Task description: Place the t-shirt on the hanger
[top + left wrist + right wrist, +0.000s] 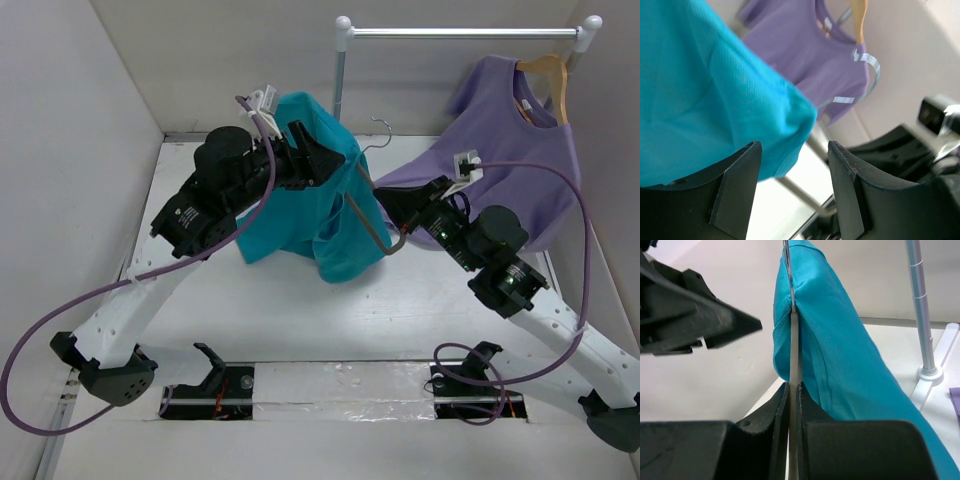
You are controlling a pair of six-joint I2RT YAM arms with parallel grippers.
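The t-shirt (305, 200) drapes over the hanger (794, 345) mid-table, left gripper (318, 160) on its left, right gripper (392, 205) on its right. Behind, to the right, a second shirt (510, 150) hangs from a rail (465, 33).

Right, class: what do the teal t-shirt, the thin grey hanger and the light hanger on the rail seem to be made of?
Teal t-shirt: soft knit cloth, matte; a fine weave and a stitched hem show. Thin grey hanger: probably metal wire, slim with a dull sheen; possibly coated. Light hanger: likely wood, pale tan and smooth.
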